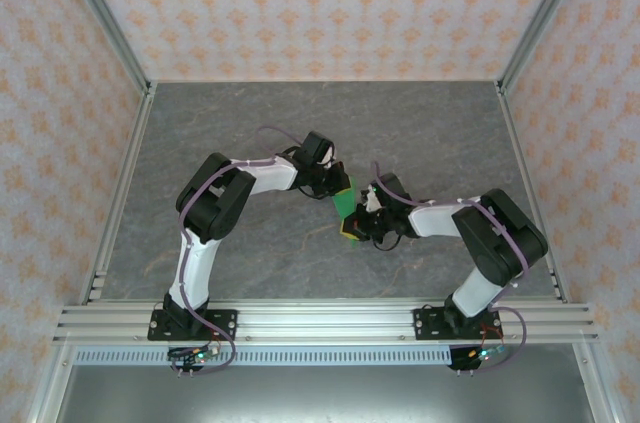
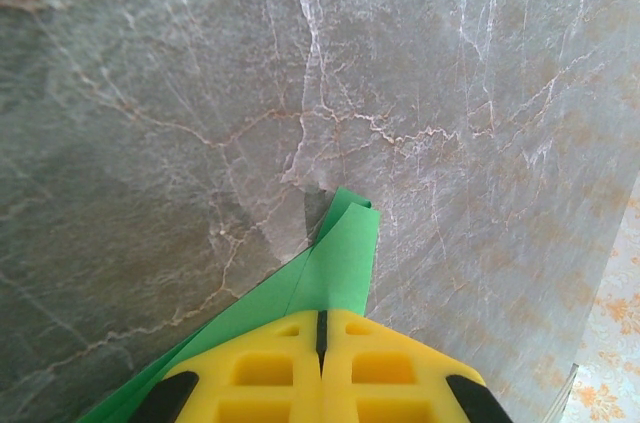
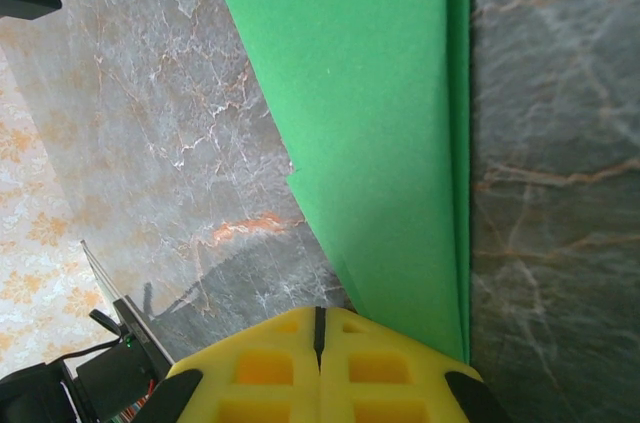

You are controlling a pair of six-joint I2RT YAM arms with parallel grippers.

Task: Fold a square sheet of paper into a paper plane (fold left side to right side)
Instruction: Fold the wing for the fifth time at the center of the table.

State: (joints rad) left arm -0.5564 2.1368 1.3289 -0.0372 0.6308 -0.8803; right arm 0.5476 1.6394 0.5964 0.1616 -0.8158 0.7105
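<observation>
Both grippers meet near the middle of the grey marbled table [image 1: 250, 123]. My left gripper [image 2: 322, 328] has its yellow fingers pressed together on one end of the folded green paper [image 2: 340, 263]. The paper narrows to a creased tip just beyond them. My right gripper [image 3: 320, 328] is likewise clamped on the other end, and the layered green strip runs away from its fingers. The paper spans the gap between the two grippers.

From above, you get a sliver of the green paper [image 1: 343, 203]; the left gripper [image 1: 340, 191] and right gripper [image 1: 352, 226] cover the rest, so its shape is likely unreadable. Wrist views crop it at top and bottom-left edges.
</observation>
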